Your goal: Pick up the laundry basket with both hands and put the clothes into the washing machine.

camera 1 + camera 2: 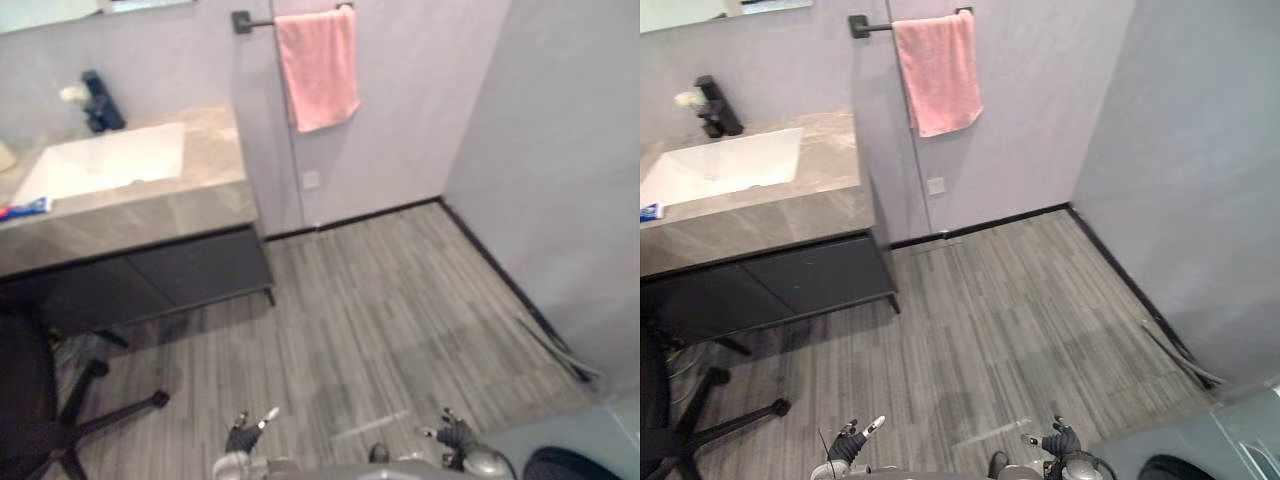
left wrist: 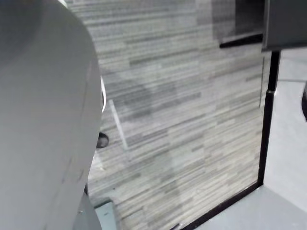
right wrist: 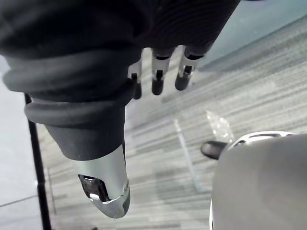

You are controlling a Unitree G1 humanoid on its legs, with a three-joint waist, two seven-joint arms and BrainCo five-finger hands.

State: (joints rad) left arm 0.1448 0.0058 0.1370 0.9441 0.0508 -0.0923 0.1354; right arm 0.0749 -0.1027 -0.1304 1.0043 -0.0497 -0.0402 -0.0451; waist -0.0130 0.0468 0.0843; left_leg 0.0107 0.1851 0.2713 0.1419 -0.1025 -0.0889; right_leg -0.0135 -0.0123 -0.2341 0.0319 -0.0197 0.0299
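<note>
While empty, left robot hand [image 1: 243,436], right robot hand [image 3: 157,76] relaxed.

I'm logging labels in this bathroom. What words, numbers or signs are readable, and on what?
None can be read.
The tube on the sink counter carries blue and red print, too blurred to read.
The pink towel shows no text.

one towel [image 1: 317,65], one sink [image 1: 100,160], one chair [image 1: 100,415]
</note>
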